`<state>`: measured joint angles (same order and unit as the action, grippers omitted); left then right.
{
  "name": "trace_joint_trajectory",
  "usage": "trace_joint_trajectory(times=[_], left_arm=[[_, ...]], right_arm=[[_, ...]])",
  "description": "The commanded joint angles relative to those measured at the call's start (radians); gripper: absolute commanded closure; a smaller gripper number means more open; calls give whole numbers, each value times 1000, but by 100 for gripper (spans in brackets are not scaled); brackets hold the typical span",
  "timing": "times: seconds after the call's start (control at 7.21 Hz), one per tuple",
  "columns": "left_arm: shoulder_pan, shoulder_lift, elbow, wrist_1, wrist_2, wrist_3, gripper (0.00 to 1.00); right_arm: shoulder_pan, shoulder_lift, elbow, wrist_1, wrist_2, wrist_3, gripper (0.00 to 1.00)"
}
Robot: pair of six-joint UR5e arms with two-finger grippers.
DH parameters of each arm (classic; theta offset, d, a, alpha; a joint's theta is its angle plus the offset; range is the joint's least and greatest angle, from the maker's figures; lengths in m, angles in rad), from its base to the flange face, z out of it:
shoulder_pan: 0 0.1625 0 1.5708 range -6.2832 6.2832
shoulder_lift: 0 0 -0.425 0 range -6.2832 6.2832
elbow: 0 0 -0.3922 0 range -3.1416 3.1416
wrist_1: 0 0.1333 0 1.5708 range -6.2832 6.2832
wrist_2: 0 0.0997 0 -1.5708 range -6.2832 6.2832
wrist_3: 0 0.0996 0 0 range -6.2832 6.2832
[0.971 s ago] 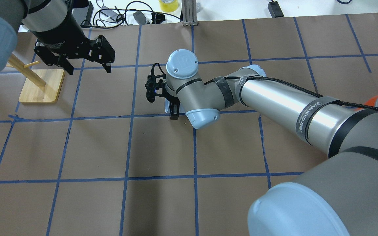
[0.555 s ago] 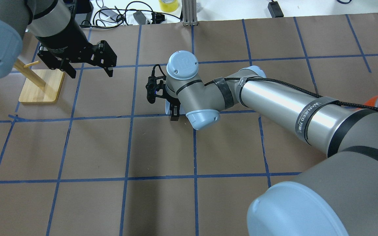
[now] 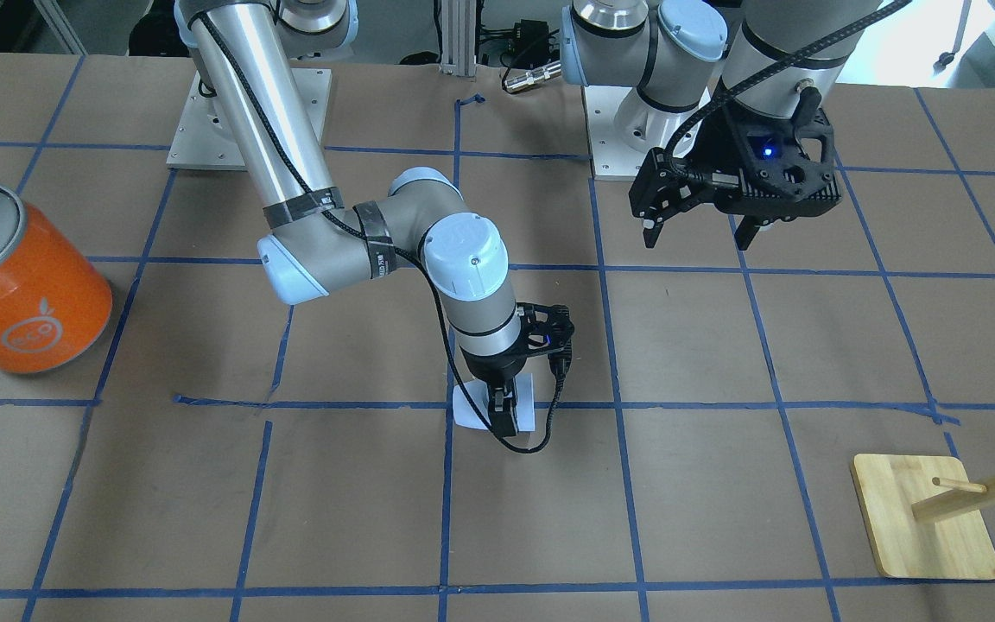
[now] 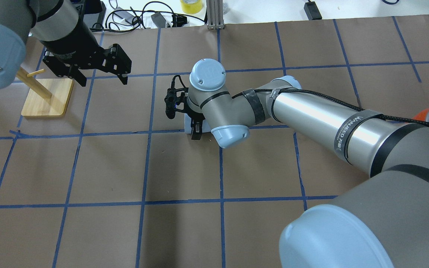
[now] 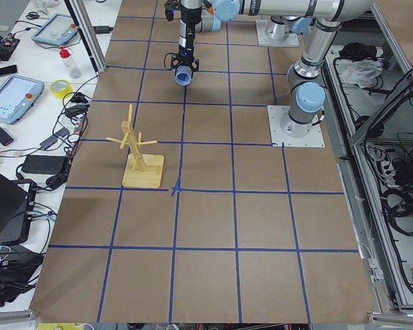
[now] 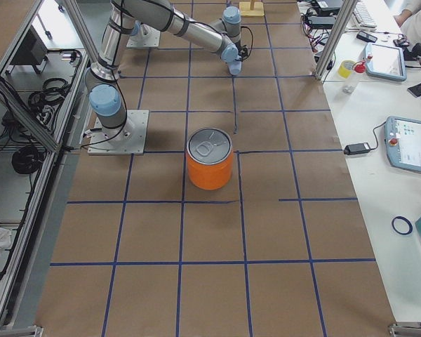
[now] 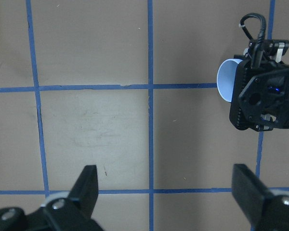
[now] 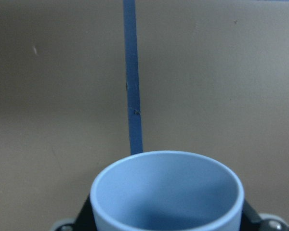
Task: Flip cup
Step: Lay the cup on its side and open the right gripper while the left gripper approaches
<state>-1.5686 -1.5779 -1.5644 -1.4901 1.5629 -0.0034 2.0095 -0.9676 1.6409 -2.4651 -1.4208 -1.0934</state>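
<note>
So the right pincer point(image 3: 504, 413) is opening around the cup point(image 3: 466, 411), one finger on either side of its wall, down low near the middle of the bench point(image 3: 722, 432), right over a crossing of the blue tape lines. In the left wrist view the cup's mouth points sideways rather than up or down, so my read is that it's partway through the turn. I can't tell whether it's touching the paper or just hanging above it.

Grabbing it across the body makes sense to me. With a side grip, a wrist roll takes the cup over with it, which gripping by the rim wouldn't allow so easily.

The left pincer point(image 4: 102, 79) hangs well apart from all this with its fingers spread wide and nothing in them. Looks like it's just keeping out of the way.

The cup is pale blue plastic, smooth and plain, tapered, with a thin rounded lip and no handle. It's probably light and a bit slick, so it'll need a firm squeeze. The bench is covered in matte brown paper gridded with tape. Off to the sides are a big glossy orange can point(image 3: 22, 285) with a silver pull-tab lid, and a wooden peg stand point(image 3: 925, 518) on a flat base.
</note>
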Motion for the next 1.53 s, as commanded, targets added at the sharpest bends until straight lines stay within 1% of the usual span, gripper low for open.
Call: trace_joint_trajectory(times=[0.0, 0.28, 0.42, 0.55, 0.69, 0.83, 0.97, 1.11, 1.25, 1.39], left_arm=[[47, -8, -2, 2, -76, 34, 0], [163, -30, -22, -2, -221, 179, 0], [191, -45, -70, 1, -259, 218, 0], [194, -81, -129, 48, -292, 258, 0], [196, -118, -164, 112, -312, 264, 0], [196, -164, -169, 143, -363, 276, 0], [194, -201, -172, 162, -535, 266, 0], [193, -235, -174, 175, -567, 267, 0], [193, -276, -183, 183, -639, 281, 0], [193, -312, -186, 247, -685, 267, 0]], right_arm=[[0, 0, -1, 2, 6, 29, 14], [-5, -3, -1, 3, 5, 43, 12], [-18, -13, -7, 9, 22, 44, 11], [-24, -34, -9, 12, 39, 82, 6], [-35, -60, -9, 27, 34, 143, 1], [-72, -92, -10, 90, 39, 150, 0], [-102, -133, -10, 157, 43, 148, 0], [-141, -198, -16, 278, 42, 141, 0], [-199, -276, -30, 405, 42, 142, 0], [-253, -337, -48, 528, 43, 142, 0]])
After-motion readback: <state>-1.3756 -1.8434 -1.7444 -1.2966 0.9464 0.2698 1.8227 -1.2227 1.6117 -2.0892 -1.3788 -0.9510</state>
